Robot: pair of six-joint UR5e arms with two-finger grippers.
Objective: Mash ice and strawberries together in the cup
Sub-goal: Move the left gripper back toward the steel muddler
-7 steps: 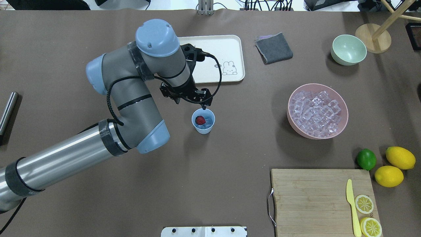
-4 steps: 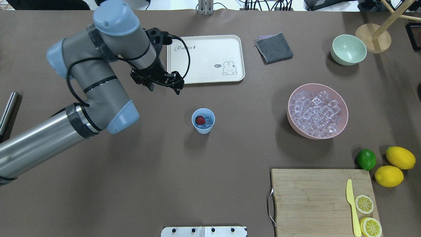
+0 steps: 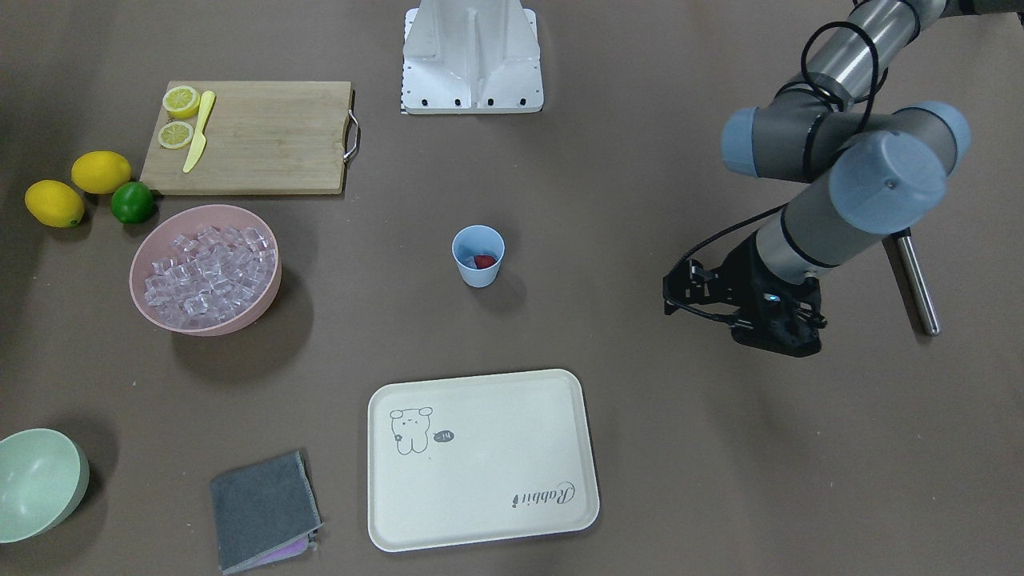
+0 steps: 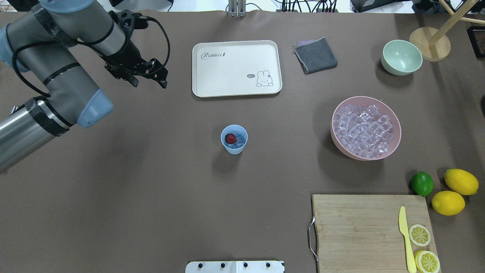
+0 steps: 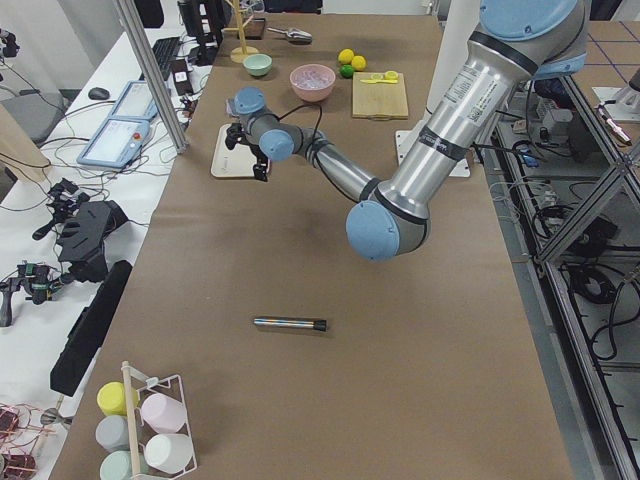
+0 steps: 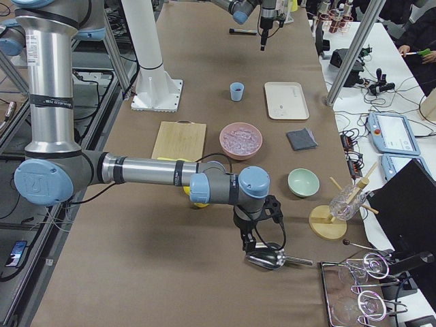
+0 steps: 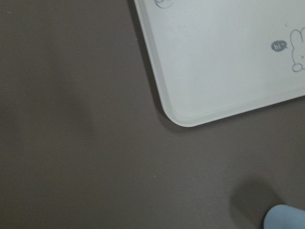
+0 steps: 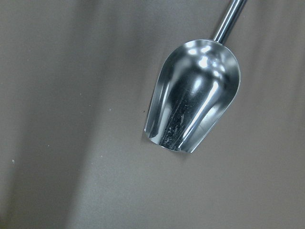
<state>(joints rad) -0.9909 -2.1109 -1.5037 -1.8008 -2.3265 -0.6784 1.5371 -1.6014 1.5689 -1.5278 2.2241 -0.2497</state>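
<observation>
We count one light-blue cup, upright mid-bench, well apart from every edge; in it lie one dark red strawberry and a little clear ice; toward the right end, one pink bowl holds a heap of ice cubes; one pale green bowl sits near the far right corner; one cream tray lies along the far edge; one cutting board at the near right corner carries two lemon slices and one yellow knife; beside it lie two lemons and one lime; the left gripper hangs toward the far left corner, jaws apart; the right gripper hovers over one metal scoop at the right end, its jaws apart too.
</observation>
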